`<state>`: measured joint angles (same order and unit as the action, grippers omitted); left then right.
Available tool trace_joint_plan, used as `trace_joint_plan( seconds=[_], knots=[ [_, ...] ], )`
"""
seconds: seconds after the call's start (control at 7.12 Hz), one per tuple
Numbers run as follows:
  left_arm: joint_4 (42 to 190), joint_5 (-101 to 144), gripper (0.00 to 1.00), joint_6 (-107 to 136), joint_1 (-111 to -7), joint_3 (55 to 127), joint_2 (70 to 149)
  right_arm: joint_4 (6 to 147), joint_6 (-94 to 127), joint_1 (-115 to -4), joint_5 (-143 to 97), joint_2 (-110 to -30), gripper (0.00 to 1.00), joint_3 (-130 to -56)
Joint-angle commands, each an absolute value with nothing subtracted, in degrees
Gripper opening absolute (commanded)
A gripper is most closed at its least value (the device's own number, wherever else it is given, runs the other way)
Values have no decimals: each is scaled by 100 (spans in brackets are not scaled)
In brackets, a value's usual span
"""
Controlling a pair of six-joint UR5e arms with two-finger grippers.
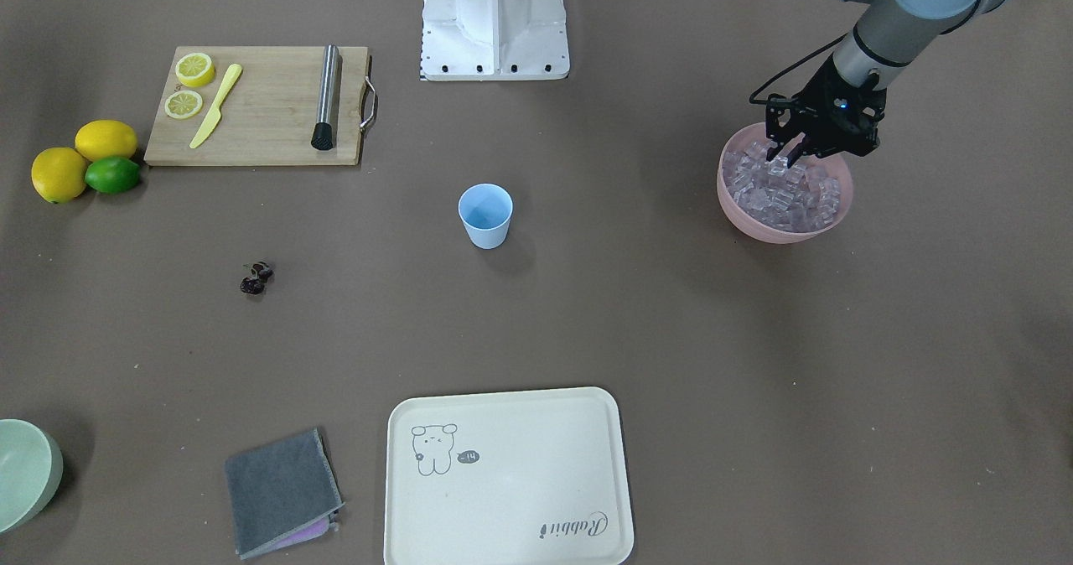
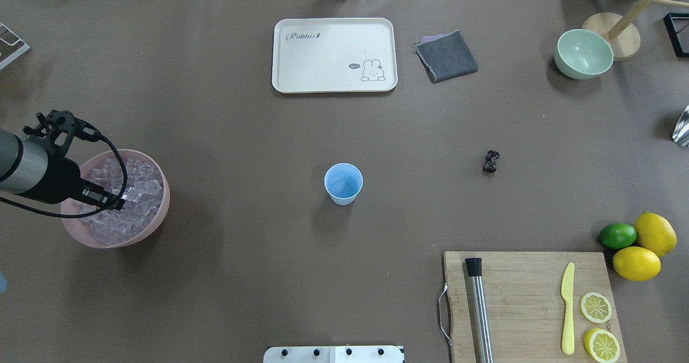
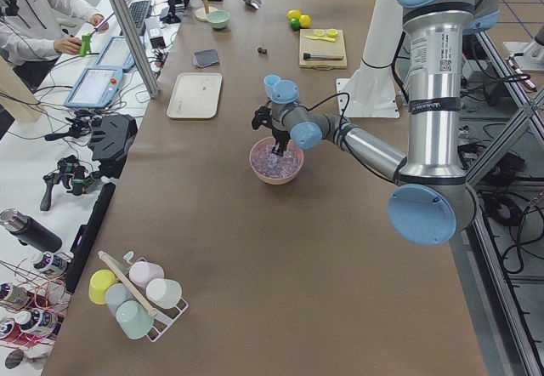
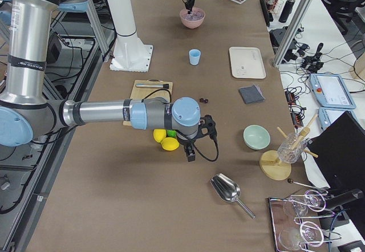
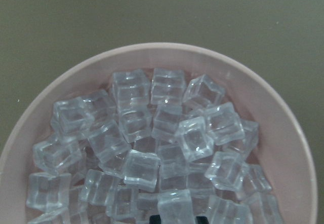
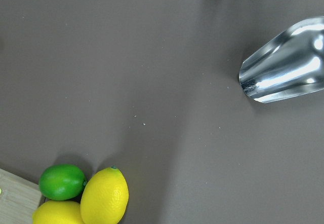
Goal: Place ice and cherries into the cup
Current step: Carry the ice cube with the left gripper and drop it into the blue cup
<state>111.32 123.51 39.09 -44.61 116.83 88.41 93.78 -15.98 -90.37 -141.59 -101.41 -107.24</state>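
Brown matte covering spreads across the whole desk (image 2: 242, 110). Closest to the robot's base, on its right, lies a rectangular bamboo cutting board (image 2: 527, 282) carrying a steel rod with a black end (image 2: 479, 309), a pale yellow plastic knife (image 2: 567, 309) and two lemon halves (image 2: 595, 307). Two whole yellow lemons (image 2: 636, 263) and a green lime (image 2: 617, 235) sit touching just off its far right corner. The right gripper (image 4: 190, 152) hangs beside that fruit, pointing down, near a shiny metal scoop (image 4: 228, 192); I cannot tell how its jaws stand. Farther out, at mid-desk, the small light blue plastic cup (image 2: 343, 183) stands upright, its long axis vertical and its wider mouth facing up. Level with it on the robot's left is the wide pink bowl (image 2: 163, 212) heaped with clear, faintly pinkish ice cubes (image 2: 140, 182). The left gripper (image 1: 795, 156) dips into the heap, its tips pressed on either side of one cube. The dark maroon cherries (image 2: 491, 161) lie well to the cup's right, the cluster's long axis running roughly away from the robot; the stems are too small to tell. Farthest off are a cream rabbit-print tray (image 2: 334, 56), a folded grey cloth (image 2: 447, 56) and a pale green bowl (image 2: 583, 54).
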Motion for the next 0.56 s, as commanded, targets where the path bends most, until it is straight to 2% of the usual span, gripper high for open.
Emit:
trace_joint_plan(
  seconds=[0.0,0.28,0.42],
  knots=[
    [10569,12621,0,4697,-4553,11760,9898,9369,-1582,-9035,-14159,-10125,100,-10766],
    [9567,12569,0,5787,-4177,11524,11427,9378,-1582,-9035,-14159,-10116,100,-10767],
    [9467,12412,0,6340,-3931,11114,12070,9378,-1582,-9035,-14159,-10116,100,-10767]
  ],
)
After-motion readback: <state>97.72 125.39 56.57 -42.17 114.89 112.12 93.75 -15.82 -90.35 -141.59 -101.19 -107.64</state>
